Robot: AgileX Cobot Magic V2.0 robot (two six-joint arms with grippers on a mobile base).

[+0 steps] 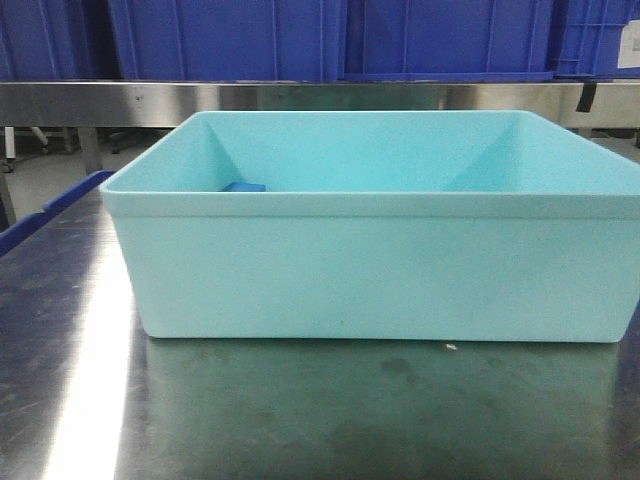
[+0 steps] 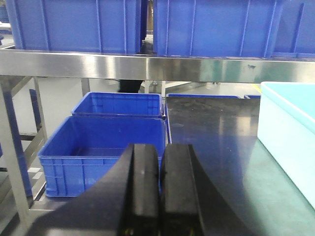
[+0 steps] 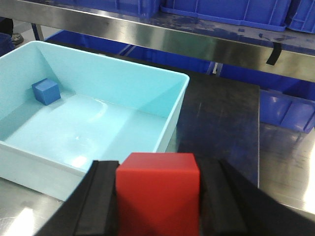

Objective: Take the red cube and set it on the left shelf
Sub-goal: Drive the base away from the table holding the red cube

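The red cube (image 3: pixel 158 194) is clamped between the two black fingers of my right gripper (image 3: pixel 157 169), held above the near right corner of the pale turquoise tub (image 3: pixel 173 112). My left gripper (image 2: pixel 160 153) is shut with nothing between its pads, hovering at the left edge of the steel tabletop (image 2: pixel 211 142). The shelf (image 2: pixel 123 65) behind the table shows as a shiny steel rail with blue crates (image 2: pixel 74 24) on it, straight ahead of the left gripper. The same rail (image 1: pixel 300 97) runs behind the tub (image 1: pixel 370 265) in the front view, where neither gripper shows.
A small blue block (image 3: pixel 46 91) lies in the tub's far left corner, its top just visible (image 1: pixel 244 187) in the front view. Two open blue crates (image 2: pixel 98 147) stand on a lower level left of the tabletop. A steel upright (image 2: pixel 12 147) is at the far left.
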